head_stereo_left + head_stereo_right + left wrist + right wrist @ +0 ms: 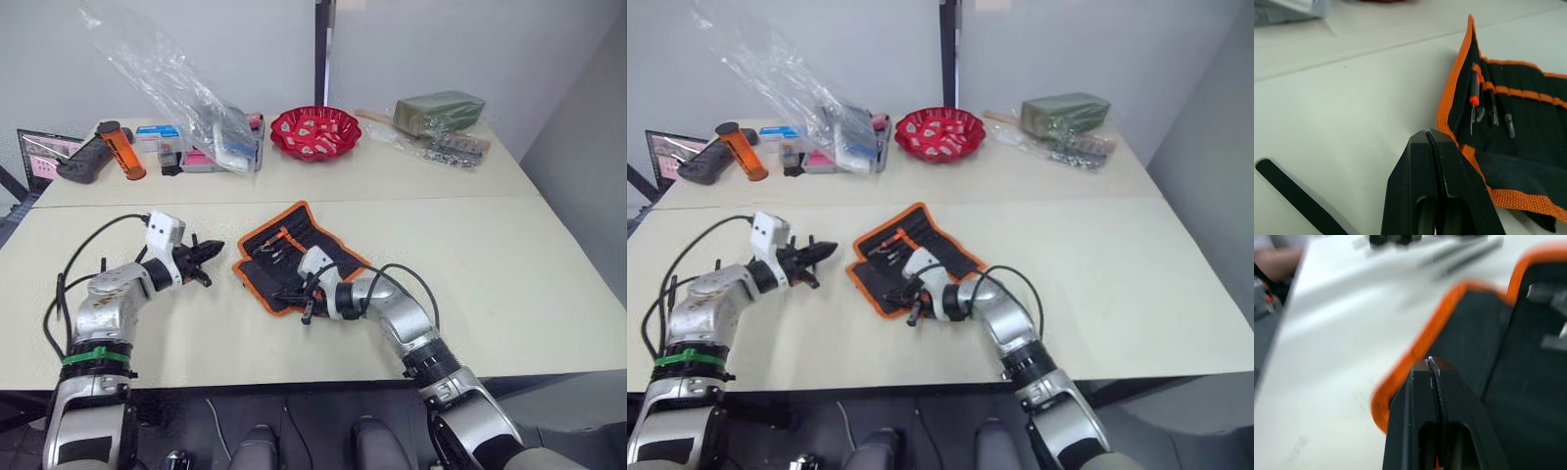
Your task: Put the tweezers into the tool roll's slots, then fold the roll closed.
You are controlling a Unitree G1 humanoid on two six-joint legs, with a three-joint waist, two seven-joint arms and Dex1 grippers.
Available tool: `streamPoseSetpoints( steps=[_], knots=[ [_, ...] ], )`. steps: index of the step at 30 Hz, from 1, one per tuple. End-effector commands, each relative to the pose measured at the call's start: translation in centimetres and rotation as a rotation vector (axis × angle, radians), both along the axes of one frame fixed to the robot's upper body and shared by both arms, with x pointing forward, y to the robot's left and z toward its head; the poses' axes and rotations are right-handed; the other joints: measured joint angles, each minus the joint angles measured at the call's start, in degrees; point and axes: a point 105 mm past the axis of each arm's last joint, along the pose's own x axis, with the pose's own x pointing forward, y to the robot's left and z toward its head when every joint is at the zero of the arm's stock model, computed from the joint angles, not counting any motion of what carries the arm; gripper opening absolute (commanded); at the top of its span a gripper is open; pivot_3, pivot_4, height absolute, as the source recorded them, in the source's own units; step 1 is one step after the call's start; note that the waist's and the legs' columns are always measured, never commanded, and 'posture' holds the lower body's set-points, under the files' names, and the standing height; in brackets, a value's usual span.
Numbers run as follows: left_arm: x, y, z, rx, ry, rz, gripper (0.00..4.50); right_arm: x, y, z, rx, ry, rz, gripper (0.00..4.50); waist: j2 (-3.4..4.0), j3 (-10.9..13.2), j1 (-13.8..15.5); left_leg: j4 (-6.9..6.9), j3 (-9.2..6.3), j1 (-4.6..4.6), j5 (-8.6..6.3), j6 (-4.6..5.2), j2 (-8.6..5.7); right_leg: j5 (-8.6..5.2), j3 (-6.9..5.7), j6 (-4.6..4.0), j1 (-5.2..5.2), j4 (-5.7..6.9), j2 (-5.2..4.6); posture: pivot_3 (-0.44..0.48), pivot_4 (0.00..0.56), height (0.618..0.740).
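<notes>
Right gripper (1432, 363) fingers pressed together at orange edge of tool roll (294, 257). Left gripper (1428, 134) fingers together too, beside roll, apart. Roll lay open on table (509, 245); small tools sat in slots (1528, 93) (tips showing). Red bowl (315, 132) behind.

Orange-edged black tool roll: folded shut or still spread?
Spread: the orange-edged black fabric tool roll lies open, its slots and tips exposed.

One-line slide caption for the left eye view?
Right gripper shut at the near orange edge of the open tool roll; left gripper shut, beside the roll on the table.
</notes>
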Motion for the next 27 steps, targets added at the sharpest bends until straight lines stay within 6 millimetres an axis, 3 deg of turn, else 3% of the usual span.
streamPoseSetpoints(
  steps=[1,5,9,15,18,20,21,27],
  knots=[
    [-1.1,0.9,3.1,-0.001,-0.084,0.003,0.00,-0.3,-1.3,4.6,0.089,-0.051,0.028,0.01,-0.01,0.01,0.03,0.00,0.00,-0.06,0.01,-0.02,0.00,0.01,0.00,-0.01,-0.07,0.01,0.00,0.000,0.150,0.740],
    [-2.3,1.7,3.8,0.029,-0.091,0.012,0.00,-0.3,-3.0,6.2,0.101,-0.042,0.024,0.01,-0.04,0.05,0.07,-0.04,0.00,-0.06,0.00,-0.01,0.00,0.01,0.00,-0.01,-0.07,-0.03,0.00,0.000,0.150,0.740],
    [-4.2,2.8,3.5,0.069,-0.069,0.026,0.00,0.3,-5.6,5.7,0.041,-0.042,-0.018,0.01,-0.08,0.17,0.05,-0.05,0.00,-0.08,0.00,-0.01,0.00,0.00,0.00,-0.01,-0.08,-0.09,0.00,0.000,0.150,0.740],
    [-7.6,6.0,3.8,0.078,-0.072,0.143,0.00,1.8,-10.1,4.4,-0.052,-0.083,-0.132,0.01,-0.23,0.43,0.15,-0.07,0.06,-0.12,0.00,-0.01,0.06,0.00,0.00,-0.02,-0.10,-0.20,0.00,0.000,0.150,0.740],
    [-11.0,9.2,3.4,0.077,-0.075,0.304,0.00,2.9,-13.4,3.8,-0.090,-0.083,-0.207,0.01,-0.24,0.44,0.04,-0.10,0.21,-0.12,0.00,0.00,0.13,0.02,0.01,-0.06,-0.08,-0.41,0.00,0.000,0.150,0.740],
    [-12.6,10.1,3.2,0.076,-0.075,0.362,0.00,3.1,-14.4,3.7,-0.085,-0.075,-0.224,0.01,-0.27,0.46,0.10,-0.12,0.29,-0.13,-0.03,0.04,0.17,0.04,0.02,-0.09,-0.06,-0.53,0.00,0.000,0.150,0.740],
    [-13.6,10.7,3.0,0.058,-0.083,0.418,0.55,3.3,-15.0,3.6,-0.085,-0.070,-0.231,0.26,-0.28,0.48,0.19,-0.12,0.31,-0.15,-0.03,0.04,0.16,0.05,0.03,-0.09,-0.05,-0.53,-0.01,0.000,0.150,0.740],
    [-19.3,13.3,0.9,0.040,-0.087,0.683,2.47,3.9,-16.5,3.7,-0.076,-0.059,-0.224,2.22,-0.41,0.55,0.39,-0.03,0.35,-0.11,-0.04,0.04,0.18,0.07,0.02,-0.13,0.06,-0.58,0.00,0.000,0.150,0.740]
  ],
)
